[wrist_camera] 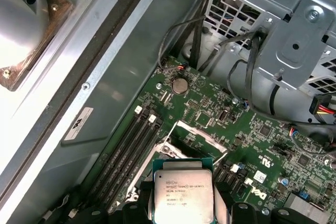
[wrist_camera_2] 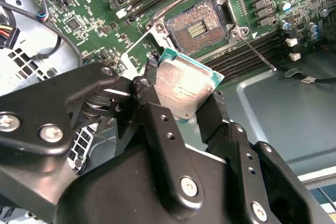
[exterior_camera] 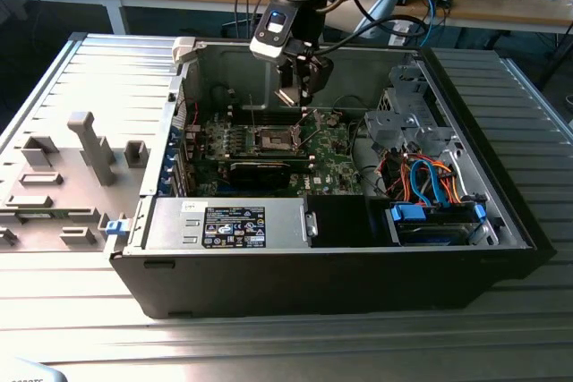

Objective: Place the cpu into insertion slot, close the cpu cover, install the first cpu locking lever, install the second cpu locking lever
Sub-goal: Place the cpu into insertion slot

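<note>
Second wrist view: cpu (wrist_camera_2: 186,88) pinched between fingers (wrist_camera_2: 157,109) of gripper (wrist_camera_2: 184,86), held near but clear of insertion slot (wrist_camera_2: 198,24), socket bare. Cpu cover (wrist_camera: 205,136) raised; locking lever (wrist_camera_2: 257,53) unlatched. Seating, cover closing, both levers outstanding.

One cpu (wrist_camera_2: 184,85), one insertion slot (wrist_camera_2: 198,27), seemingly one cpu cover (wrist_camera: 202,136).

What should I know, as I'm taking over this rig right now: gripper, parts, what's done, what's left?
Gripper: shut on the cpu, held in the air over the motherboard, near the insertion slot.
Insertion slot: empty, contacts bare.
Cpu cover: swung up, open.
One locking lever: unlatched, sticking out.
Done: cpu picked up.
Left: cpu not seated, cover not closed, levers not latched.
</note>
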`<action>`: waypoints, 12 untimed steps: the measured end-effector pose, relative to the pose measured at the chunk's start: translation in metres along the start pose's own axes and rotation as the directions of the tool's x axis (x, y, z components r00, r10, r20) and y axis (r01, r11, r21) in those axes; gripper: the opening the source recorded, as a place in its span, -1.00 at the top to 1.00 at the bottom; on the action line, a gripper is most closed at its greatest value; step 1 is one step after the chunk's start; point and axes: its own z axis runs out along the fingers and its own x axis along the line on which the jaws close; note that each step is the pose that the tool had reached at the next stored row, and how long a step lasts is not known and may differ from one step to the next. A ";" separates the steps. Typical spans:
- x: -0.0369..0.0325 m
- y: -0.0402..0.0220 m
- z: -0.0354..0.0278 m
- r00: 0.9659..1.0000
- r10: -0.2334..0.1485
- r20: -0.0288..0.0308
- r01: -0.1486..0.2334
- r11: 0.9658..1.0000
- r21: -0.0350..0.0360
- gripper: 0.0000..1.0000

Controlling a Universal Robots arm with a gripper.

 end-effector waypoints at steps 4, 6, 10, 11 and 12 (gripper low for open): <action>0.0000 0.0000 0.0001 1.000 0.023 0.003 -0.023 1.000 0.000 -0.08; 0.0000 0.0000 0.0002 0.999 0.032 0.004 -0.032 0.999 0.000 -0.08; 0.0000 0.0000 0.0003 0.999 0.047 0.005 -0.047 0.999 0.000 -0.08; 0.0000 0.0000 0.0003 0.999 0.054 0.006 -0.054 0.999 0.000 -0.08; 0.0000 0.0000 0.0003 0.998 0.057 0.006 -0.057 0.998 0.000 -0.08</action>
